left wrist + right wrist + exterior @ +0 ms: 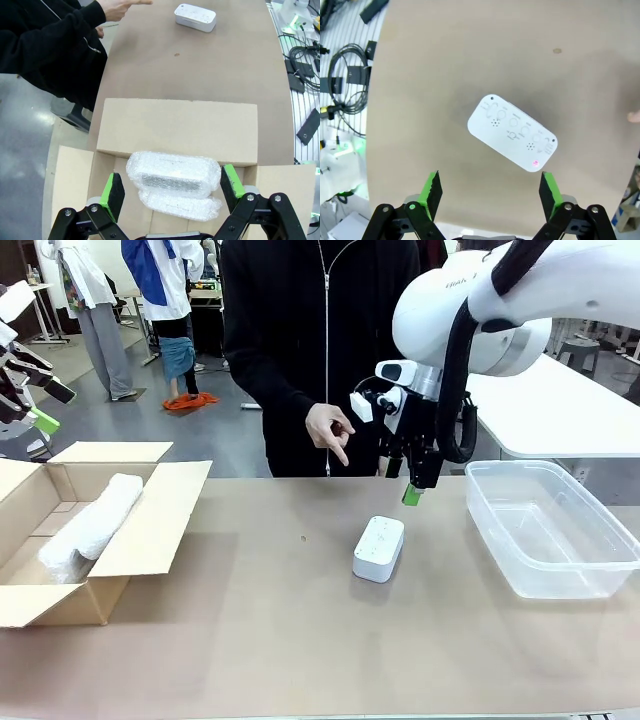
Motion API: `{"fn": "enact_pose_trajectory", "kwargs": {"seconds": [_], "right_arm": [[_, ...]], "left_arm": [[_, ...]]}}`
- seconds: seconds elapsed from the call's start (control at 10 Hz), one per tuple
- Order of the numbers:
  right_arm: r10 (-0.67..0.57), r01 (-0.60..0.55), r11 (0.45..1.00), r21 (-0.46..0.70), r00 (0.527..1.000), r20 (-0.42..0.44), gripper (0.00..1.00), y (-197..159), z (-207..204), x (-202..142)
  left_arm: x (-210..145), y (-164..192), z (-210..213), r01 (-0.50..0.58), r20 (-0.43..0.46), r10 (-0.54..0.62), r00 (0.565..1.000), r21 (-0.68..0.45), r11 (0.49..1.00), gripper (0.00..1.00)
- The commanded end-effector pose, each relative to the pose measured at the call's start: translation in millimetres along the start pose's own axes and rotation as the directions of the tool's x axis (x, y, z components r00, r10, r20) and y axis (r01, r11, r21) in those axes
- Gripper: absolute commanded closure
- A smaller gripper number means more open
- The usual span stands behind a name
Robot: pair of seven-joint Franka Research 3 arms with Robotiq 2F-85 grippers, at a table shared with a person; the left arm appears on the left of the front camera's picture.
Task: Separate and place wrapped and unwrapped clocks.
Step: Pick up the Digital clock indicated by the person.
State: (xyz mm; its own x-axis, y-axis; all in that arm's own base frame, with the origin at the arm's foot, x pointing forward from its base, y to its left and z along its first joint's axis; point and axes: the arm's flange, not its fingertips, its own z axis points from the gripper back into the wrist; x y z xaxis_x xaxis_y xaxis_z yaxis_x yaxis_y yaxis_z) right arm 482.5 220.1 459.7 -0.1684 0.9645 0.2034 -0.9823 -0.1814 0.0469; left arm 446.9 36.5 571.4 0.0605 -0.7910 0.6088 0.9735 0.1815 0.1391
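Lying below the wide-open, empty right gripper (490,187), the rounded white clock (512,131) shows small buttons.

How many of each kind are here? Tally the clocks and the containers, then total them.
Wrapped clocks: 2
Bare white clock: 1
Cardboard box: 1
Clear tub: 1
Total: 5

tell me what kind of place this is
Likely a robotics lab or test workspace: a white robot arm hangs over a brown table, cables and adapters lie beside it, and another white table stands behind.
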Motion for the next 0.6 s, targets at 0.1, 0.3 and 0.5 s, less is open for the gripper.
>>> {"fn": "enact_pose_trajectory", "kwargs": {"seconds": [0.1,0.3,0.5], "right_arm": [[0.088,-0.091,0.995,-0.044,0.994,-0.068,0.00,-15,-27,11],[0.179,-0.183,0.982,-0.042,0.980,-0.089,0.00,-16,-44,21],[0.284,-0.292,0.956,-0.037,0.949,-0.133,0.00,-18,-58,28]], "left_arm": [[-1,0,2,0.007,0.000,-0.007,1.000,-0.003,1.000,0.00],[-1,0,2,0.007,0.000,-0.007,1.000,-0.003,1.000,0.00],[-1,0,2,0.007,0.000,-0.007,1.000,-0.003,1.000,0.00]]}}
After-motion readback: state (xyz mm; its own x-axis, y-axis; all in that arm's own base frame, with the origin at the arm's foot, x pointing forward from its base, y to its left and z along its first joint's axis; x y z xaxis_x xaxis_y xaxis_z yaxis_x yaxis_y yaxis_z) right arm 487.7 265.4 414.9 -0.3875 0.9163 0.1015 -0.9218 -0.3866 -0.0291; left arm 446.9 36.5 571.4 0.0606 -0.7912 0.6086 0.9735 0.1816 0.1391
